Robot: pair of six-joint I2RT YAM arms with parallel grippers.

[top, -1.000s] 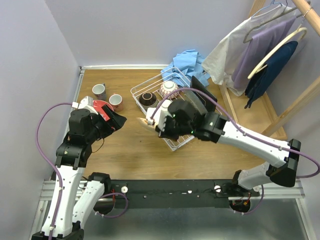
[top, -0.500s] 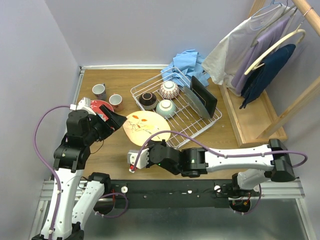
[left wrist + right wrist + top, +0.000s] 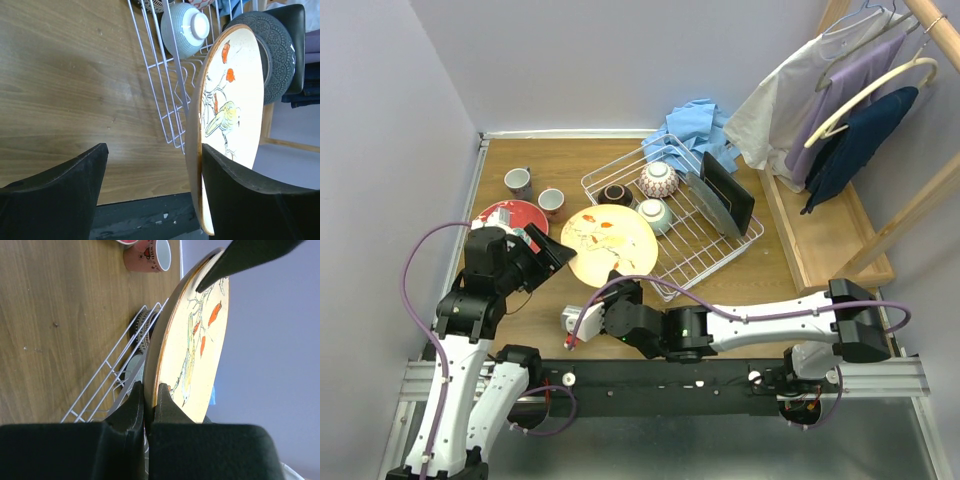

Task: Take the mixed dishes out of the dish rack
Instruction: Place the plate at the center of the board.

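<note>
Clamps bird plate [image 3: 610,240] by rim in right gripper [image 3: 150,401] beside dish rack [image 3: 670,290], left gripper [image 3: 152,167] agape; risks slip from thin edge-hold.

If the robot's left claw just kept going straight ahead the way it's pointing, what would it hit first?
Most likely the cream bird plate, gripped by the right gripper: its rim sits between the left gripper's open fingers, close to one of them. Whether they touch is unclear.
</note>
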